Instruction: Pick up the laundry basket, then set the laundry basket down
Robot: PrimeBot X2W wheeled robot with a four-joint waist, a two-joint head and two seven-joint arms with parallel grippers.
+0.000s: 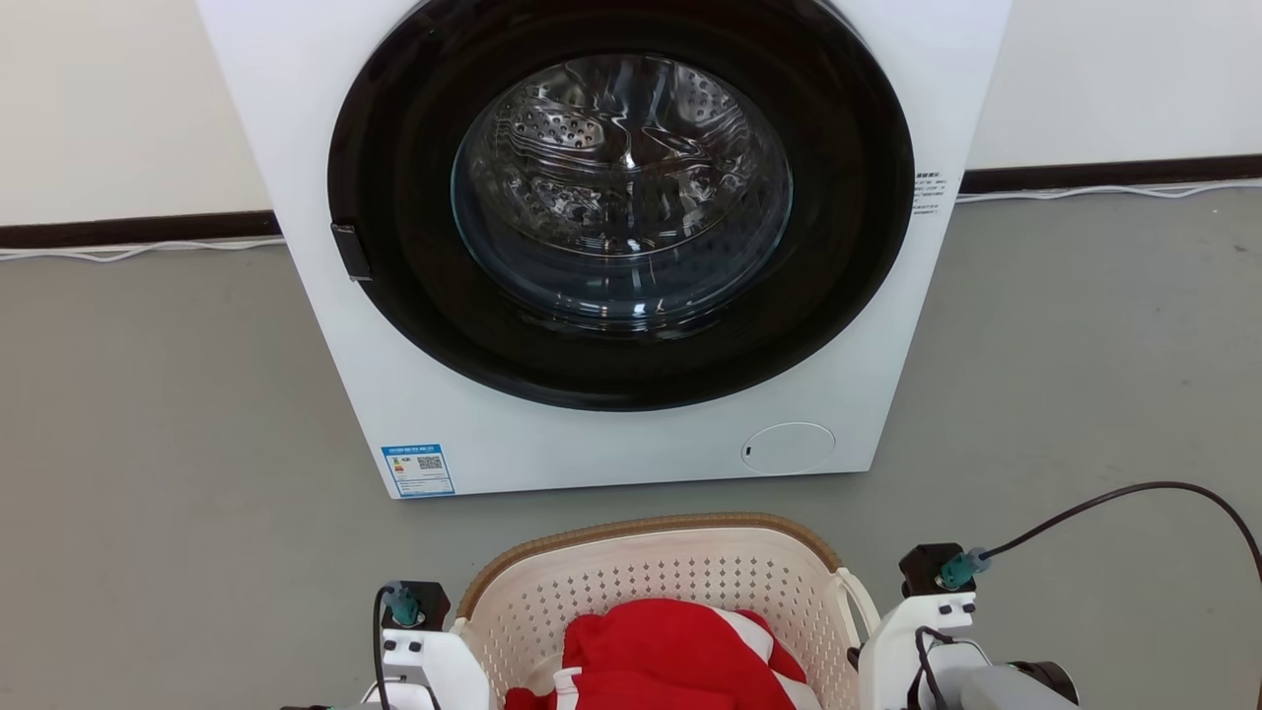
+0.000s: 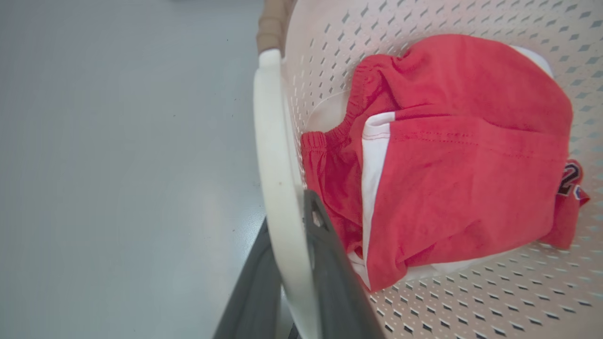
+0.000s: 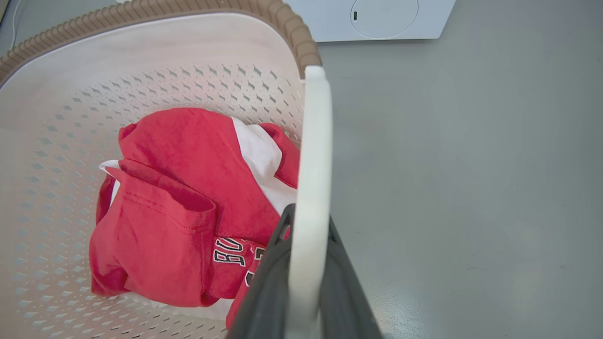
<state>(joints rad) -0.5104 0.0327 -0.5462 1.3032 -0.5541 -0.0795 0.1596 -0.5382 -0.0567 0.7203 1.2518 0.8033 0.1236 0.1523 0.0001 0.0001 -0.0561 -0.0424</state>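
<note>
The laundry basket (image 1: 641, 567), w/ red clothes (image 1: 670, 651) inside, is between both arms in front of the washing machine (image 1: 325, 325). The left gripper (image 2: 287, 226) & the right gripper (image 3: 308, 221) each pinch one white side handle, prob. so the load hangs level.

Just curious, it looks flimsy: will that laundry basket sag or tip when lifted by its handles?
Probably light: the laundry basket is perforated plastic holding just a few red clothes. It should stay fairly level, since fingers straddle a handle on each side. The thin loop handles may flex a little.
</note>
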